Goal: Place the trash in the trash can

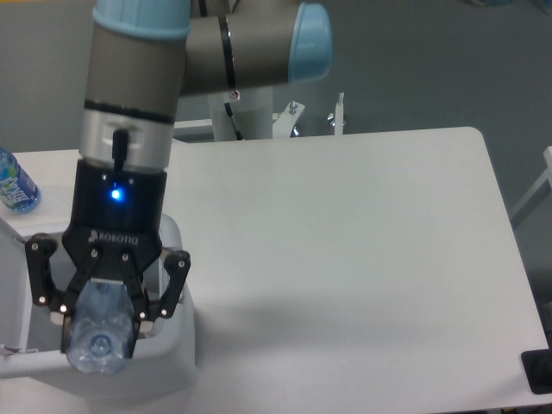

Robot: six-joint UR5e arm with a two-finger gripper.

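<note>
My gripper (102, 317) is at the lower left, tilted well toward the camera over the white trash can (177, 349). It is shut on the clear plastic water bottle (97, 343), which I see end-on between the fingers, just above the can's open top. The arm and gripper hide most of the can's inside. The crumpled paper wad is not in view.
A blue-labelled bottle (15, 183) stands at the table's far left edge, behind the can. The white table (345, 233) stretches to the right. A black object (539, 371) sits past its front right corner. The arm's base mount (285, 116) is behind the back edge.
</note>
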